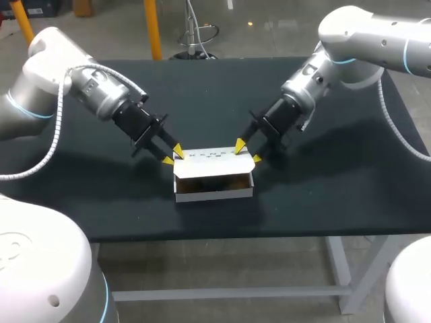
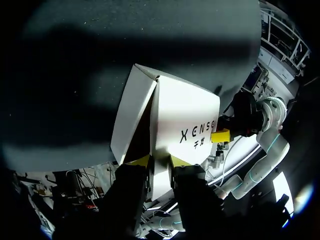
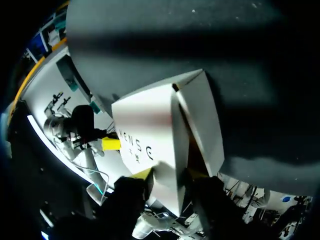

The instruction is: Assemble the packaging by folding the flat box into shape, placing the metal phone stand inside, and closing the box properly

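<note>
One white box [image 1: 214, 193] stands on the one dark table [image 1: 337, 168], about at its middle. I take twelve o'clock as the far edge of the table, away from me. The box is open, and its one lid [image 1: 212, 155] is raised along the twelve o'clock side, with two rows of dark print on it. The inside of the box looks brown and shadowed, and I cannot tell what lies in it.

I have two pincers, and both are at this box. My left pincer [image 1: 173, 155] is at the ten o'clock corner, at the left end of the lid. My right pincer [image 1: 248, 152] is at the two o'clock corner, at the right end of the lid. From above I count four yellow tips, two on each pincer.

In the left wrist view one white panel of the box runs between my left fingers [image 2: 140, 161]. Both yellow tips lie against it, one from each side, so this pincer is pinching the box. Ahead, at the other end of the lid, one yellow fingertip [image 2: 220, 136] of my right pincer shows.

In the right wrist view it is the same. One white panel passes between my right fingers [image 3: 142, 174], both tips touch it from two sides, and this pincer also is pinching the box.
</note>
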Action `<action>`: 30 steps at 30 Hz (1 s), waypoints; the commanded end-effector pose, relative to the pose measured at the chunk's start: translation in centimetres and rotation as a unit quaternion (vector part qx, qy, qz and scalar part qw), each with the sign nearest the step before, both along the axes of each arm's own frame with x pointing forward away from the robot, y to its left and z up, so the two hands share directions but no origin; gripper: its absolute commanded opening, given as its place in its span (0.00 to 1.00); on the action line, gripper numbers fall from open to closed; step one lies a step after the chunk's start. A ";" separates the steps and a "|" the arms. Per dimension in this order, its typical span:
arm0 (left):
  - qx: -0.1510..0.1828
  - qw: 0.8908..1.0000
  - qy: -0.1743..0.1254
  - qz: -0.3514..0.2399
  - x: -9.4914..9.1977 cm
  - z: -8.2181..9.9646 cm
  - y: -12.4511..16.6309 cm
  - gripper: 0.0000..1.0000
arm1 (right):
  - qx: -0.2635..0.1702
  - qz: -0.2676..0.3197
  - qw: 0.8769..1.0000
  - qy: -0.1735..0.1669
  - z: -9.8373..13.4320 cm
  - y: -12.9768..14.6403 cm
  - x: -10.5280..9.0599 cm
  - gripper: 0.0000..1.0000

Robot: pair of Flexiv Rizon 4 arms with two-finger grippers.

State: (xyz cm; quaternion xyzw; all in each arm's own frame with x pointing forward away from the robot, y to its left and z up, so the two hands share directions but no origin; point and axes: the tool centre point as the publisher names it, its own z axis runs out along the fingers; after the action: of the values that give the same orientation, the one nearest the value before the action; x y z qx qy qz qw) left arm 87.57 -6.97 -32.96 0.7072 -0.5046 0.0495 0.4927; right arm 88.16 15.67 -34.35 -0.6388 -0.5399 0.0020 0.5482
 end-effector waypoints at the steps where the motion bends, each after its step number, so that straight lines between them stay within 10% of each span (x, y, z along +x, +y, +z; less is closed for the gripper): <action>1: 0.003 1.000 -0.003 0.000 -0.4 -0.4 -0.4 0.24 | -0.001 0.004 1.000 0.001 -0.4 0.6 0.1 0.46; 30: 0.070 0.995 -0.067 0.007 -1.4 1.0 0.6 0.49 | -0.026 0.016 0.999 -0.043 -1.2 0.5 -0.3 0.61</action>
State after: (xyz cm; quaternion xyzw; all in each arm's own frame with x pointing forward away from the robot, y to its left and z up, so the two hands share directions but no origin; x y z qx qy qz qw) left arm 86.84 -6.55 -32.70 0.7288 -0.5350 0.0535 0.4240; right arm 88.16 15.96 -35.71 -0.6414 -0.5719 -0.0010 0.5114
